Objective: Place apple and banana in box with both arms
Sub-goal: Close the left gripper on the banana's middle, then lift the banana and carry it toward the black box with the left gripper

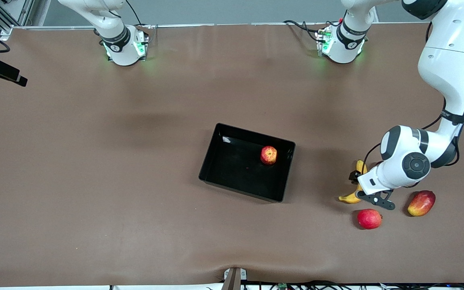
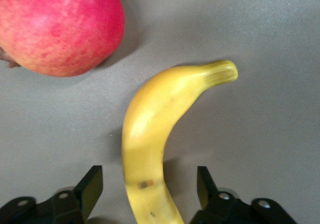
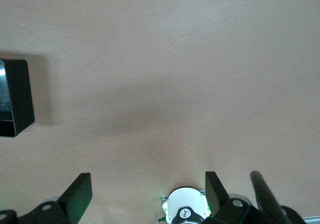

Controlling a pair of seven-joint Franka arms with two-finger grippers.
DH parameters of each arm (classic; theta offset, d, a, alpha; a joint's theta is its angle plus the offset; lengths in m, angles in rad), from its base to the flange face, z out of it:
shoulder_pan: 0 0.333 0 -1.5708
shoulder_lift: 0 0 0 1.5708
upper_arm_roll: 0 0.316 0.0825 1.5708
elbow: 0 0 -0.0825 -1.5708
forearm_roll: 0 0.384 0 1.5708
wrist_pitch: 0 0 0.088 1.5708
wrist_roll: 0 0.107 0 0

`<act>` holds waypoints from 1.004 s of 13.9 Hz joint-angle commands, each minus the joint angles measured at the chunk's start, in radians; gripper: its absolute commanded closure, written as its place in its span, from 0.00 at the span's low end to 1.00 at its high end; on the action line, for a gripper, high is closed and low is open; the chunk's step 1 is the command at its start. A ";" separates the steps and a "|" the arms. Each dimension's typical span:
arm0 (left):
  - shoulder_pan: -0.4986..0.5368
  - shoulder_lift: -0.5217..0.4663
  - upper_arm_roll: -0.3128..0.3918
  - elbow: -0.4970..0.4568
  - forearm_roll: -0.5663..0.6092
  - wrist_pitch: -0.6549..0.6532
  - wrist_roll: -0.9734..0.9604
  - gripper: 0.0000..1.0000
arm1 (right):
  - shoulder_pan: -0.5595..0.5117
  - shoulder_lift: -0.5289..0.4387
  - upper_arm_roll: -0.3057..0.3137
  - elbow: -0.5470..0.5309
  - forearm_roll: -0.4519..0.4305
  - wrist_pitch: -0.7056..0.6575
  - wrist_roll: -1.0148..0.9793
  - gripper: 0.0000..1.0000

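Note:
The apple [image 1: 268,155] lies in the black box [image 1: 232,169], near the box's end toward the left arm. The banana [image 1: 352,197] lies on the table toward the left arm's end; in the left wrist view it [image 2: 150,124] runs between my fingers. My left gripper [image 1: 357,186] is down over the banana, open [image 2: 148,179], one finger on each side with gaps. My right gripper [image 3: 147,184] is open and empty, high over bare table. It is at the far left edge of the front view. A corner of the box [image 3: 15,98] shows in the right wrist view.
A plain red round fruit [image 1: 369,218] lies close to the banana's tip, nearer the front camera; it also shows in the left wrist view [image 2: 60,26]. A red-yellow mango [image 1: 421,203] lies beside it, farther toward the left arm's end.

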 commanded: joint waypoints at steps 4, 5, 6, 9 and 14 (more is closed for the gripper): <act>0.013 0.004 -0.004 -0.014 0.020 0.021 -0.008 0.77 | -0.018 -0.023 0.010 -0.018 0.014 -0.007 -0.010 0.00; 0.009 0.001 -0.006 -0.014 0.021 0.020 -0.013 0.88 | -0.019 -0.023 0.010 -0.018 0.014 -0.007 -0.010 0.00; 0.004 -0.008 -0.010 -0.012 0.020 0.010 -0.014 0.98 | -0.021 -0.023 0.010 -0.018 0.014 -0.007 -0.010 0.00; 0.004 -0.066 -0.067 -0.008 0.008 -0.038 -0.017 1.00 | -0.021 -0.023 0.010 -0.018 0.014 -0.008 -0.011 0.00; 0.004 -0.173 -0.225 0.029 0.003 -0.199 -0.195 1.00 | -0.019 -0.023 0.010 -0.018 0.018 -0.020 -0.010 0.00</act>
